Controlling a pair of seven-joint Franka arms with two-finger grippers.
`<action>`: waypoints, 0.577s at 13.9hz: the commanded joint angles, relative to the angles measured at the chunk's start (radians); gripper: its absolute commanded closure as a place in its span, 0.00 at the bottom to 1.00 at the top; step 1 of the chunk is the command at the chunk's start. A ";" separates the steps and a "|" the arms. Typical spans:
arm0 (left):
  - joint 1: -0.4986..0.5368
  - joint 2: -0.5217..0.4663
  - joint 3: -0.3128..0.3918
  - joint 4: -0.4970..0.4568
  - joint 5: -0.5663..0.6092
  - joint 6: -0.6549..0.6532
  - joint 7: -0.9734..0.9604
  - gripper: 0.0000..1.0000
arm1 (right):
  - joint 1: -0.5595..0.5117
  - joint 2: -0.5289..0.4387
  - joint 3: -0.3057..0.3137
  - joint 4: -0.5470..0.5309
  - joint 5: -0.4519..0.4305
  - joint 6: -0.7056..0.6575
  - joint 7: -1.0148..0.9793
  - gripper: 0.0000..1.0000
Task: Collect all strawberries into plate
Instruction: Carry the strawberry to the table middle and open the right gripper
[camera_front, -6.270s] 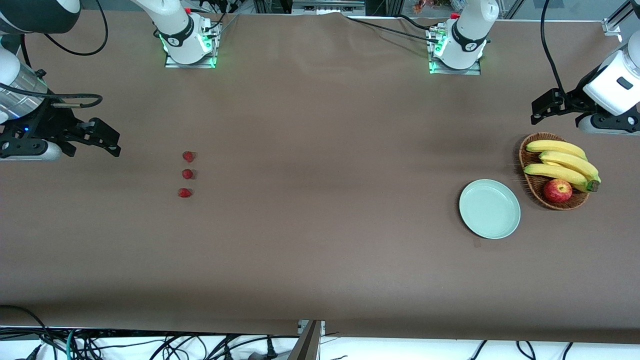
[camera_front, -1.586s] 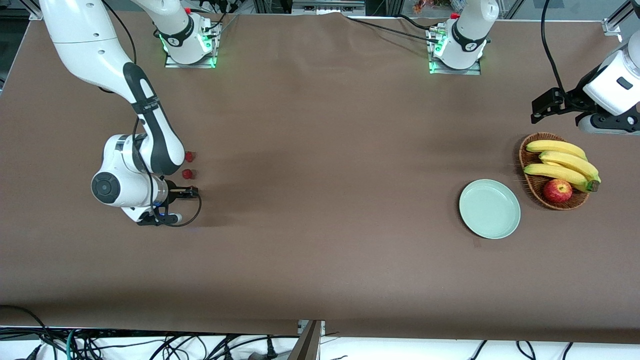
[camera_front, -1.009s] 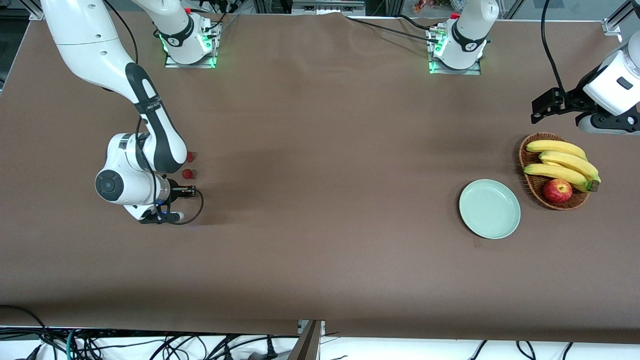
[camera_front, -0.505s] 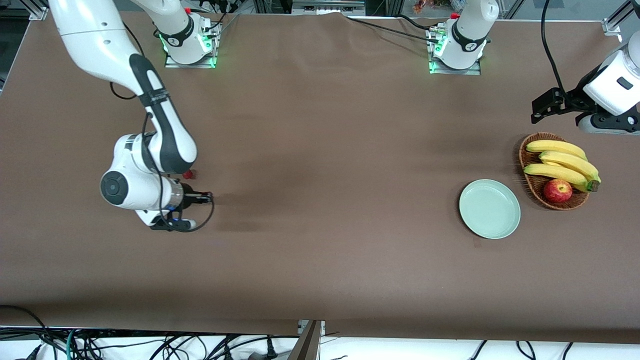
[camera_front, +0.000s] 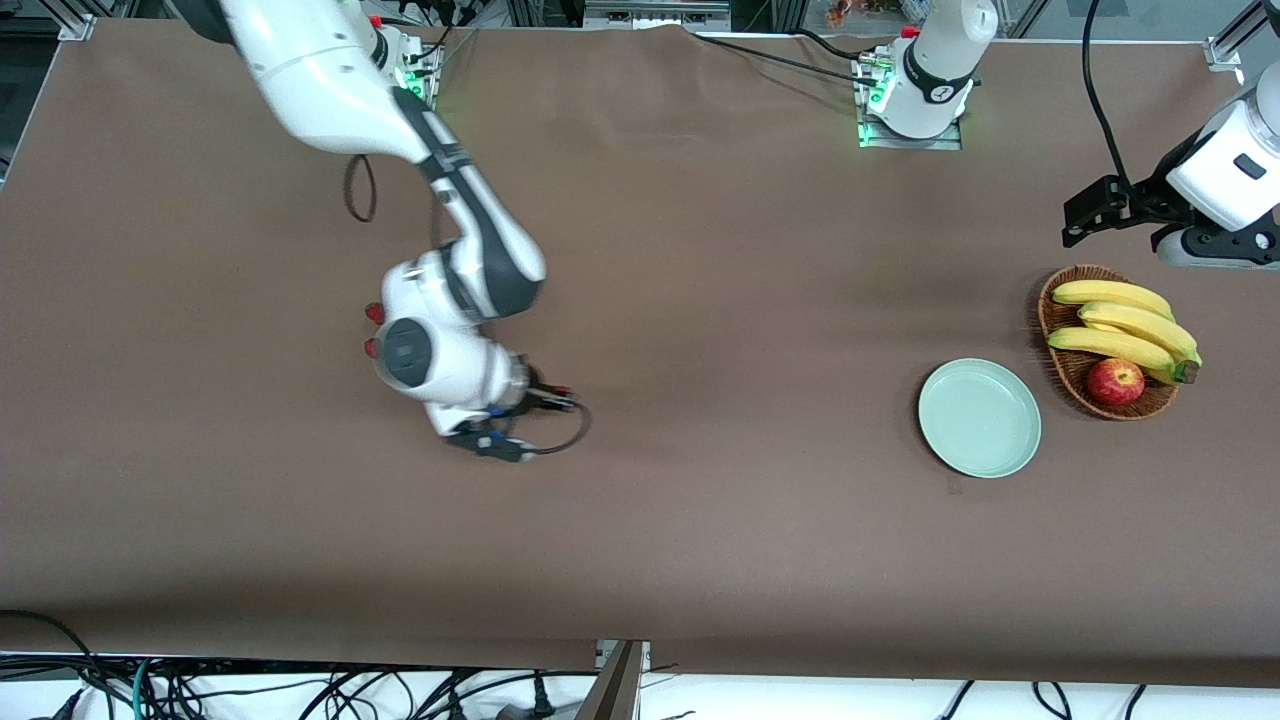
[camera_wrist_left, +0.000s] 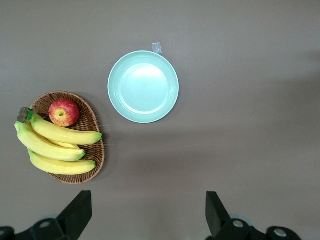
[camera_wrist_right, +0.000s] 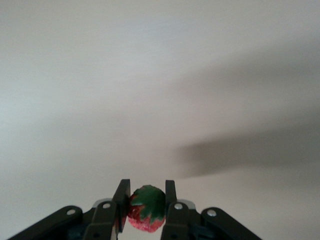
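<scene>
Red strawberry (camera_wrist_right: 146, 214), hidden from the front camera, shows clamped in right end effector (camera_wrist_right: 145, 205).

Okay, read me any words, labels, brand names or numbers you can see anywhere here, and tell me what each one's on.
None can be read.
Small dark marks on the right arm and the left arm's base: too small to read.
The plate, basket and fruit carry no text.

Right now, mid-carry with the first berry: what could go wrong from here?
1. The right gripper pinches the strawberry only at the fingertips; it may slip out over bare table, well short of the plate.
2. The basket sits right beside the plate, so a drop past the rim could land among the fruit.
3. The left gripper waits open above the plate, so the arms may crowd.
</scene>
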 joint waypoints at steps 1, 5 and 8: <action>0.001 -0.005 -0.003 0.008 0.016 -0.014 -0.008 0.00 | 0.129 0.124 -0.008 0.124 0.024 0.179 0.199 0.86; 0.001 -0.005 -0.003 0.008 0.016 -0.024 -0.007 0.00 | 0.336 0.288 -0.010 0.247 0.021 0.479 0.463 0.82; 0.001 -0.005 -0.001 0.008 0.016 -0.025 -0.008 0.00 | 0.402 0.339 -0.010 0.289 0.021 0.613 0.574 0.75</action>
